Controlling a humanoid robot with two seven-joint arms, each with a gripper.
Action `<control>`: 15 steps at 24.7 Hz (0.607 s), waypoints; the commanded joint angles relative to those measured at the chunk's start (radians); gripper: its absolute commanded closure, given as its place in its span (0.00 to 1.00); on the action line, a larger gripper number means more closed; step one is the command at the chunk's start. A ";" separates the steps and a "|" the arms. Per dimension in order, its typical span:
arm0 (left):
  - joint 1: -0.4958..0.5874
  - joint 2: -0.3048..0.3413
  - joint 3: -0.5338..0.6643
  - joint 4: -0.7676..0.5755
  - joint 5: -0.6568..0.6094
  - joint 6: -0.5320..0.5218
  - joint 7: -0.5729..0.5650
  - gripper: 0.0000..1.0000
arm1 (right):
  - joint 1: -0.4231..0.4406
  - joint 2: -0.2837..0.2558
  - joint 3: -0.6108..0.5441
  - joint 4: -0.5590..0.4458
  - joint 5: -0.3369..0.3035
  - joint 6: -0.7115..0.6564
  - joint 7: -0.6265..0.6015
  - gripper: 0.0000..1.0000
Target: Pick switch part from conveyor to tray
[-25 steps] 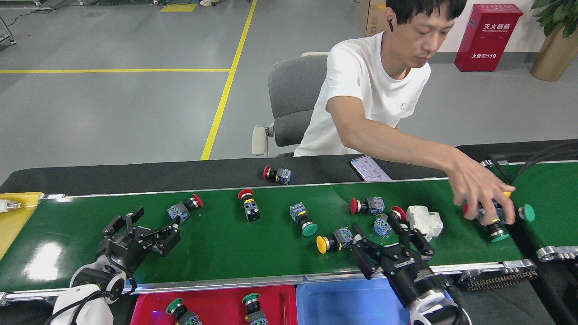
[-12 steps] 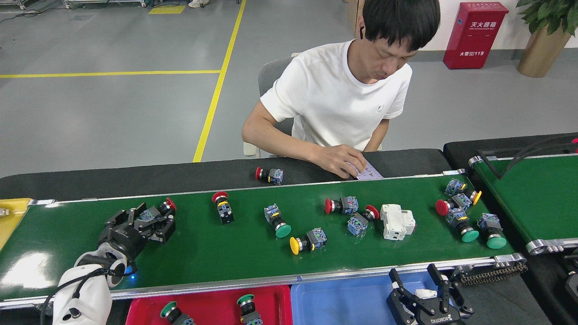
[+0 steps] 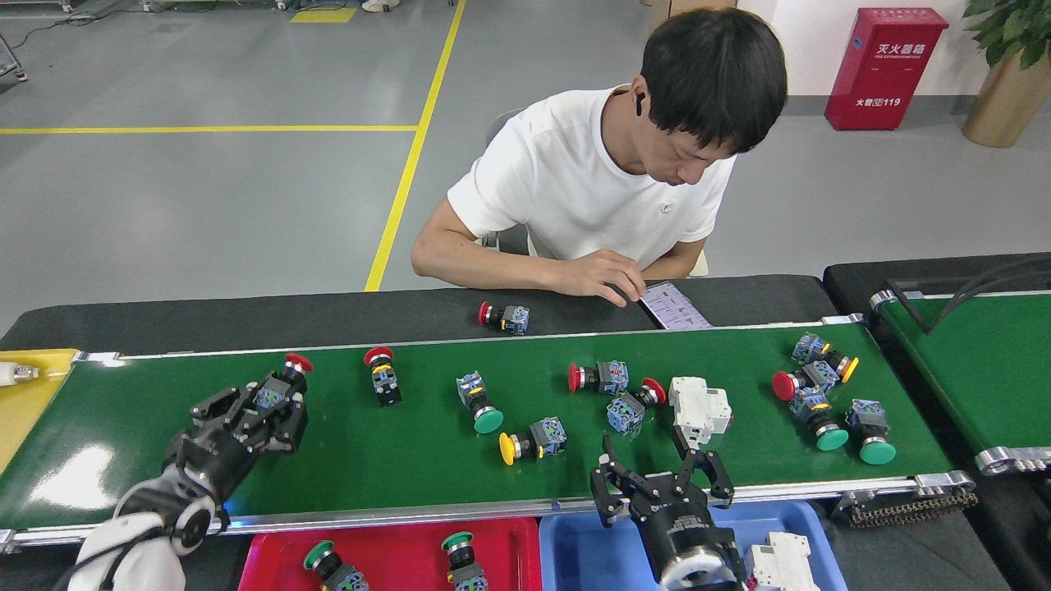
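The conveyor (image 3: 394, 460) is the long green belt across the head view, carrying several switch parts. My left gripper (image 3: 256, 413) lies on its left end, its fingers closed against the blue body of a red-capped switch part (image 3: 283, 379). Other parts lie mid-belt, among them a red-capped one (image 3: 382, 376), a green-capped one (image 3: 479, 405) and a yellow-capped one (image 3: 530, 442). My right gripper (image 3: 659, 483) stands open and empty over the belt's front rail, just below a white breaker (image 3: 698, 406). The red tray (image 3: 394, 552) holds two green-capped parts. The blue tray (image 3: 591, 546) holds a white breaker (image 3: 778, 562).
A person sits behind the belt with a hand (image 3: 603, 279) by a phone (image 3: 675, 306) on the black table. A lone red-capped part (image 3: 503, 317) lies there too. A cluster of parts (image 3: 825, 394) sits at the belt's right end, a second green belt (image 3: 985, 361) beyond, a yellow tray (image 3: 29, 394) at far left.
My left gripper went from open to closed around the red-capped part. My right gripper moved over the blue tray, then back to the belt's front rail. The parts drifted left.
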State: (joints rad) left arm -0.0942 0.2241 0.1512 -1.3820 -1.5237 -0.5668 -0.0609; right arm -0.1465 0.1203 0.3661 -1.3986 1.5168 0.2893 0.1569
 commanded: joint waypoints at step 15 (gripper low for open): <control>0.407 -0.025 -0.019 -0.393 -0.024 -0.039 0.012 0.00 | -0.217 0.022 0.070 0.274 -0.095 -0.025 -0.007 0.74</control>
State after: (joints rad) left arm 0.3166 0.2080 0.1107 -1.7637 -1.5535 -0.6242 -0.0598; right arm -0.3474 0.1513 0.4391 -1.1205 1.4234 0.3022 0.1585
